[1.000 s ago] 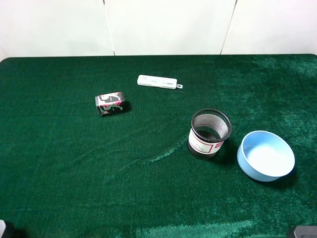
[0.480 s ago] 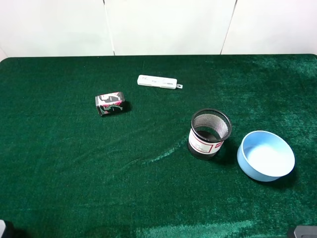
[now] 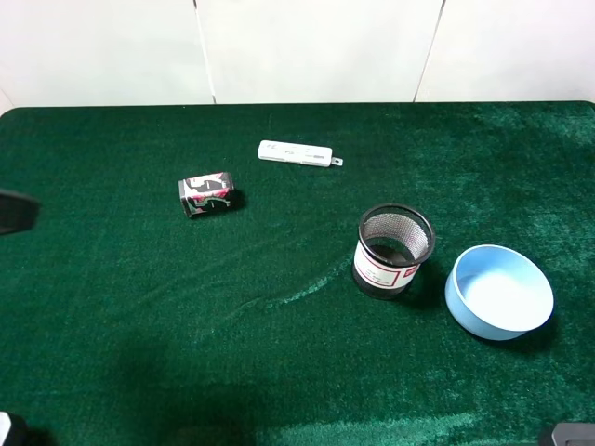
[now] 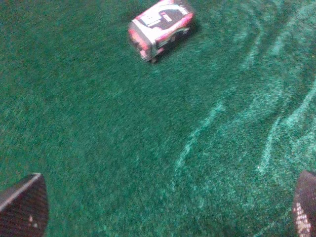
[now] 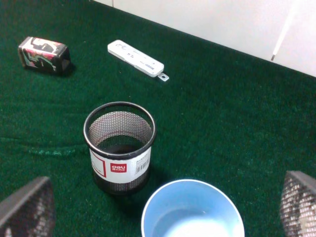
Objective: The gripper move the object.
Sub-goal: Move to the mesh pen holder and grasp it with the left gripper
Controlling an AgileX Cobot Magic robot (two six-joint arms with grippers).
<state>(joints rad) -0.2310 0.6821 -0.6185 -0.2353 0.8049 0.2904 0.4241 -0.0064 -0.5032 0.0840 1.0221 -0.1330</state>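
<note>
The black wire-mesh cup (image 3: 394,251) with a white, red-bordered label stands upright on the green cloth, right of centre. It also shows in the right wrist view (image 5: 119,145). My right gripper (image 5: 163,205) is open and empty, short of the cup and above the cloth, with its fingertips (image 5: 27,207) wide apart. My left gripper (image 4: 164,207) is open and empty over bare cloth, near the black-and-pink can (image 4: 160,27). A dark, blurred part of the left arm (image 3: 14,212) shows at the left edge of the exterior view.
A light blue bowl (image 3: 499,291) sits just right of the cup, close to it, and shows in the right wrist view (image 5: 192,210). The can (image 3: 206,194) lies on its side at the left. A white flat device (image 3: 296,153) lies at the back. The cloth (image 3: 279,353) has wrinkles.
A dark part of the left arm has come into the exterior view at the left edge, and a shadow has spread at the bottom left. The objects have not moved.
</note>
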